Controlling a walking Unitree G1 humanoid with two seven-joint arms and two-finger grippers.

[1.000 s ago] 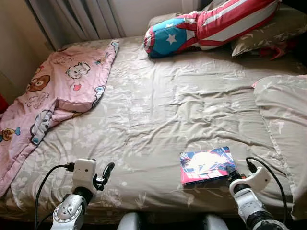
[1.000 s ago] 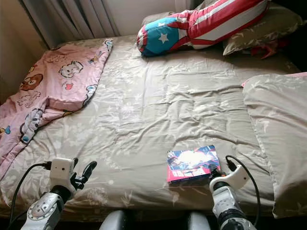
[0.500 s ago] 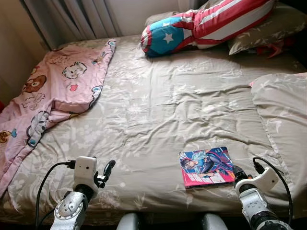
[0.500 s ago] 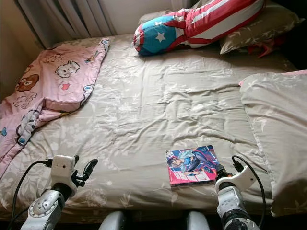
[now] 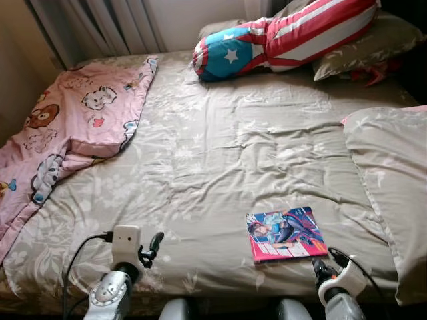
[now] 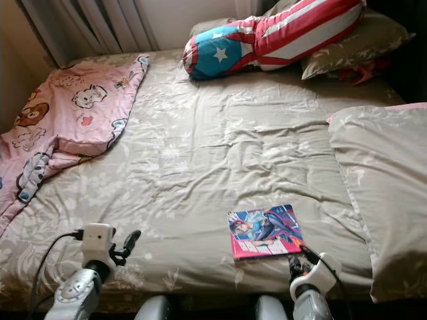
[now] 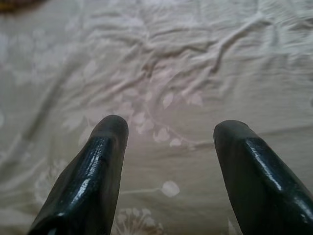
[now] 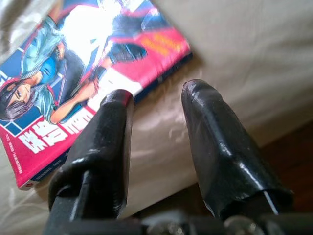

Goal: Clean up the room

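A comic book (image 5: 285,233) with a red and blue cover lies flat near the front edge of the bed, right of centre. My right gripper (image 8: 156,95) hovers open just off the book's near right corner, its fingers (image 8: 105,142) apart with nothing between them; the book's cover (image 8: 93,73) sits close ahead of the fingertips. My left gripper (image 7: 168,127) stands open over the bare grey floral sheet (image 5: 220,153) at the front left, and its wrist (image 5: 127,243) shows at the bed's edge.
A pink cartoon blanket (image 5: 67,127) is bunched at the left. A red, white and blue star pillow (image 5: 280,37) lies at the head. Grey pillows (image 5: 390,180) rest along the right side. Curtains (image 5: 100,27) hang behind.
The camera has barely moved. My right gripper has shifted a little but is still close to the book, which lies flat on the sheet.
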